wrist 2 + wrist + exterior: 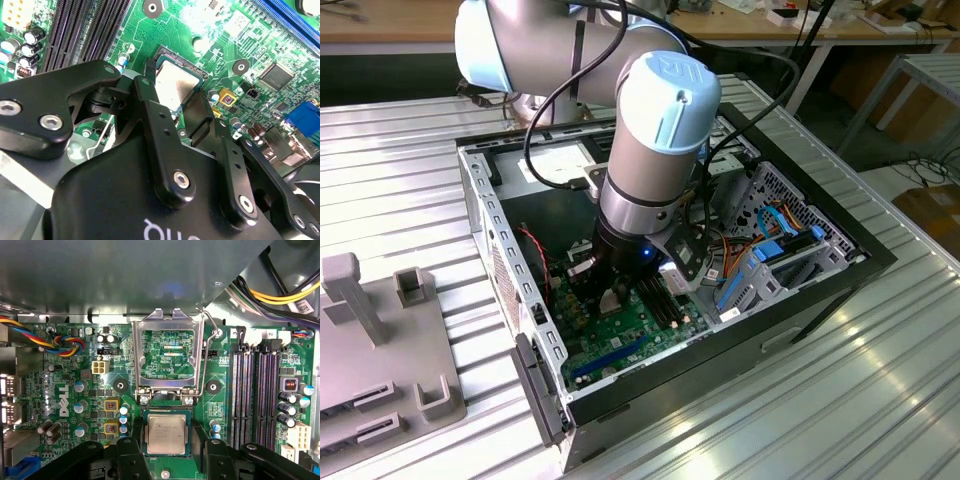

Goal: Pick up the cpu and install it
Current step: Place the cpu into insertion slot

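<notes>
The cpu [166, 434], a flat silver-grey square with a thin green rim, lies level in the socket on the green motherboard [70, 390]. My gripper [167, 436] straddles it, and its black fingers [134, 440] press against two opposite edges. In the second wrist view the cpu [172, 87] sits between the same fingertips, with the gripper [174, 95] low over the board. The exterior view shows the arm reaching down into the open computer case [510, 260], with the gripper [618, 292] just above the motherboard.
The socket's metal load plate [167, 322] stands flipped open beside the cpu, its wire lever [212, 330] raised. Memory slots [255, 390] and capacitors flank the socket. Cable bundles [770, 235] and a drive bay crowd the case's side. A grey fixture [380, 340] lies on the table.
</notes>
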Robot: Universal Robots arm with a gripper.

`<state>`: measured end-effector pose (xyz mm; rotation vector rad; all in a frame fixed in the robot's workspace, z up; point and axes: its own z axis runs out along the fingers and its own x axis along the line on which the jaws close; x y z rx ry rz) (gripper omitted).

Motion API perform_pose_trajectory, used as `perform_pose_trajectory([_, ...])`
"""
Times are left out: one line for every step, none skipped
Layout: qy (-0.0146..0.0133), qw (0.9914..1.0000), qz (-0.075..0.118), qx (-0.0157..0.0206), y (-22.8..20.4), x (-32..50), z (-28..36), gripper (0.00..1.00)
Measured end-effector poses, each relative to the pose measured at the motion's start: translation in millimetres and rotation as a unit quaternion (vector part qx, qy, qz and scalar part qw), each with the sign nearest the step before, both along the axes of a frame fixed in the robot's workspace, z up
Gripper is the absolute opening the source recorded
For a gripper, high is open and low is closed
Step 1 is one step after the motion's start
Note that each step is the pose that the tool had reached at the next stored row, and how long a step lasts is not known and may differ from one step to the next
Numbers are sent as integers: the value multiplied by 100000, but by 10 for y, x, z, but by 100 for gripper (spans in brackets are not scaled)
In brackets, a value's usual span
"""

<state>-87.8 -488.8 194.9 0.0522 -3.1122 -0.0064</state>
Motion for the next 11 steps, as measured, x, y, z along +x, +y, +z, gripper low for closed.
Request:
perform_pose_trajectory([2, 100000, 0, 26, 0, 0, -6, 47])
perform_pose_trajectory([-1, 100000, -3, 33, 1, 0, -10, 47])
perform_pose_trajectory([-4, 100000, -1, 40, 1, 0, -11, 47])
perform_pose_trajectory([-7, 100000, -1, 47, 1, 0, -12, 47])
perform_pose_trajectory([-6, 100000, -1, 44, 1, 0, -12, 47])
perform_pose_trajectory([-7, 100000, -4, 44, 1, 0, -12, 47])
perform_pose_trajectory([-4, 100000, 0, 43, 1, 0, -12, 47])
perform_pose_trajectory([-2, 100000, -1, 43, 1, 0, -12, 47])
perform_pose_trajectory([-4, 100000, -1, 42, 1, 0, -12, 47])
perform_pose_trajectory([-7, 100000, 3, 45, 1, 1, -13, 47])
perform_pose_trajectory([-4, 100000, 0, 45, 1, 0, -13, 47])
